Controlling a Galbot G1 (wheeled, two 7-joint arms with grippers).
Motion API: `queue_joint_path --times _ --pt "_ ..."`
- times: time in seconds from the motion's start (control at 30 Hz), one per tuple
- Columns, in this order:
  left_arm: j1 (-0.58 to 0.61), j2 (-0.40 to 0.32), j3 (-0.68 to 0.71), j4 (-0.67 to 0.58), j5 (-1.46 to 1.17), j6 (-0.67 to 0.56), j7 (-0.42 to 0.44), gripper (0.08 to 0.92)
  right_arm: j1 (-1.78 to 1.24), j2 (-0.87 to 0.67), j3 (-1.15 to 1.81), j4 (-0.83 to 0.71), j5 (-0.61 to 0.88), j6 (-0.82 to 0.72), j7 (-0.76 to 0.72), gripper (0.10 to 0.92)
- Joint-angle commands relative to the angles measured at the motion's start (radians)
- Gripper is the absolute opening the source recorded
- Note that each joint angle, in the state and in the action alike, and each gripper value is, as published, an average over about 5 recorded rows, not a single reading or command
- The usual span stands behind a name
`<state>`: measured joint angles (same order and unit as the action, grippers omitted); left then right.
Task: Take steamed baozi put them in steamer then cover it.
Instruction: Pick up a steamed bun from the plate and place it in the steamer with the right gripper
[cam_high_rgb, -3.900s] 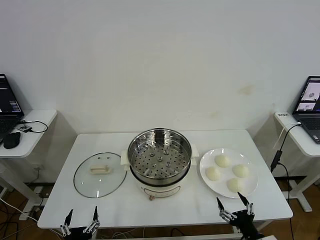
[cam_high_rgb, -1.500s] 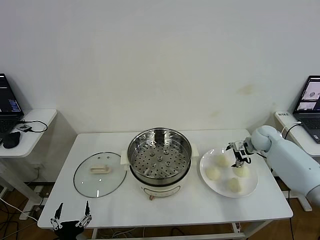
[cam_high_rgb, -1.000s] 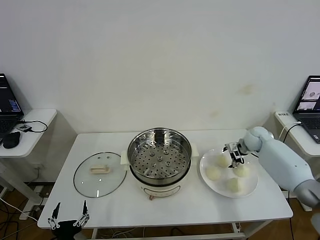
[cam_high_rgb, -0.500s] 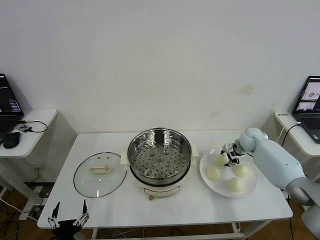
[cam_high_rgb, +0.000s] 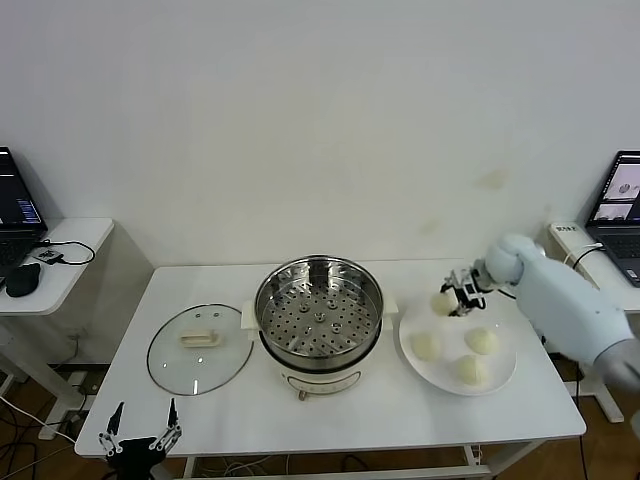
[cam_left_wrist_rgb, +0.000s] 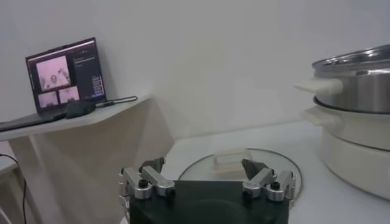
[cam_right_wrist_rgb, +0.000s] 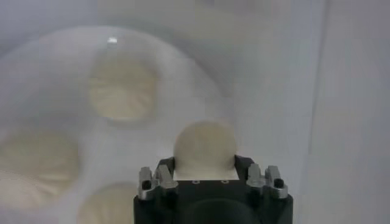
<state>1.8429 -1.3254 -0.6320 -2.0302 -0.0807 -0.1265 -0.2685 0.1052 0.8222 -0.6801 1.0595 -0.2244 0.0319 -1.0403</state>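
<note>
Now you are in the first step: your right gripper (cam_high_rgb: 455, 302) holds one cream-white round baozi (cam_high_rgb: 443, 302) lifted above the flat white plate (cam_high_rgb: 505, 376), right of the shiny steel steamer (cam_high_rgb: 319, 311). Three buns remain on that plate. Next, carry it over the steamer's perforated tray and release. Your left gripper (cam_left_wrist_rgb: 206, 181) waits wide open near the glass cover (cam_high_rgb: 199, 347).

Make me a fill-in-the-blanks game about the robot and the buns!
1. The right gripper holds one ____.
2. The plate now has ____ buns on it.
3. The lid lies on the table beside the ____.
4. The steamer has ____ buns inside.

Missing words: bun; three; steamer; no
</note>
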Motion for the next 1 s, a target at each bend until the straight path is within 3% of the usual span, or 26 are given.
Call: queue_joint_path --times 0.03,0.3,0.53,1.0 --pt "-0.007 0.009 0.004 0.001 -0.007 0.001 0.000 0.823 0.327 -0.054 -0.236 0.185 0.248 -0.034 -0.009 0.619" --pt "-0.022 0.019 0.002 0.002 -0.024 0.001 0.000 0.823 0.512 0.078 -0.412 0.219 0.378 -0.009 0.051 0.624" --pt "-0.022 0.024 -0.006 0.000 -0.032 0.002 0.001 0.823 0.502 0.201 -0.506 0.226 0.382 0.063 0.111 0.628" --pt "-0.030 0.018 -0.021 0.002 -0.038 0.002 0.002 0.823 0.395 0.394 -0.575 0.091 0.116 0.286 0.176 0.625"
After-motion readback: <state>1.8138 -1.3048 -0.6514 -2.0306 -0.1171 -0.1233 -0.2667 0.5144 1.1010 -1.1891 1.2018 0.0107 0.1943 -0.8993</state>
